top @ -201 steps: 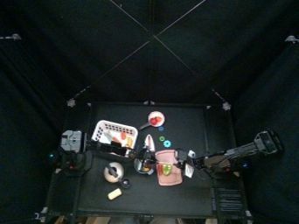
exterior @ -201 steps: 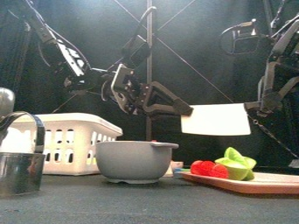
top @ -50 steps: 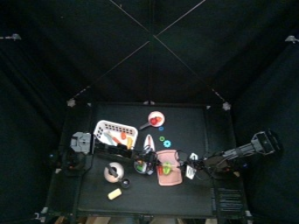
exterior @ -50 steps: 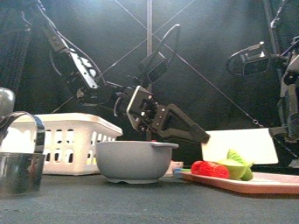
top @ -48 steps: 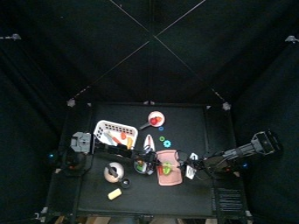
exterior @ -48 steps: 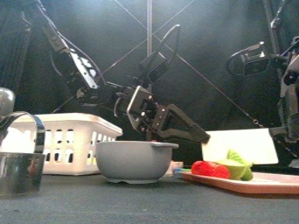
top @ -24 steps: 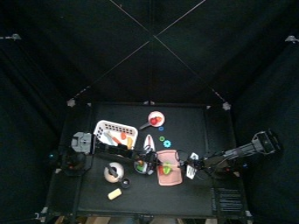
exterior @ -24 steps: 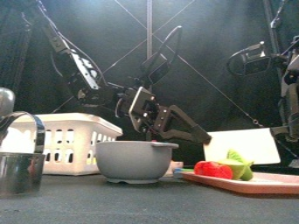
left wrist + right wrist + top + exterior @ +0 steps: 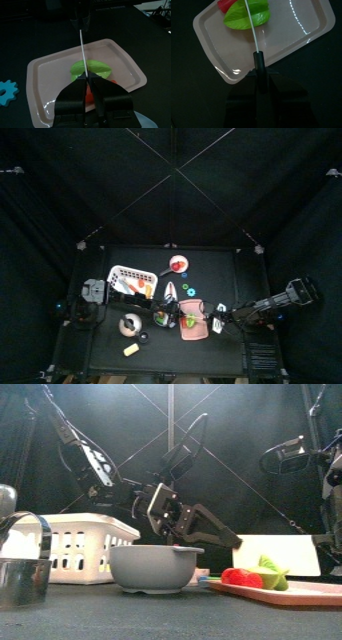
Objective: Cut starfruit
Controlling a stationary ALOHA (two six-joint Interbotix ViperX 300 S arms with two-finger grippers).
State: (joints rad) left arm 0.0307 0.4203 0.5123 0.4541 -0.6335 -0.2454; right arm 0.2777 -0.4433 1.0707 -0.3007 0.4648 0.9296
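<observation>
Starfruit (image 9: 246, 16) lies at one end of the pink cutting board (image 9: 298, 30), touching a red round item (image 9: 241, 577); in the front view the pair sits low at the right of the frame, and in the top view just below the middle. Both arms are at one blade. The right gripper (image 9: 258, 75) is pinched on the dark handle of a knife (image 9: 251, 27) whose thin edge runs straight over the fruit, and in the front view its broad pale blade shows just behind and above the board. The left gripper (image 9: 89, 87) is at the far end of the same knife (image 9: 81, 50), its edge down on the green fruit. The step in hand looks like the cut itself: the blade is down on the fruit, which is still whole as far as can be seen. The next move probably calls for the blade to come straight down through the fruit while the left gripper presses down the blade's far end; two grippers converging on one small fruit risk clashing, and the red item beside it could be nicked or pushed. Elsewhere on the counter (image 9: 160, 619) stand a grey bowl (image 9: 155, 567) at centre, a white basket (image 9: 74, 544) at left, a metal cup (image 9: 24, 579) at far left, and a blue gear-shaped piece (image 9: 8, 91) off the board, all well apart from the cut.
</observation>
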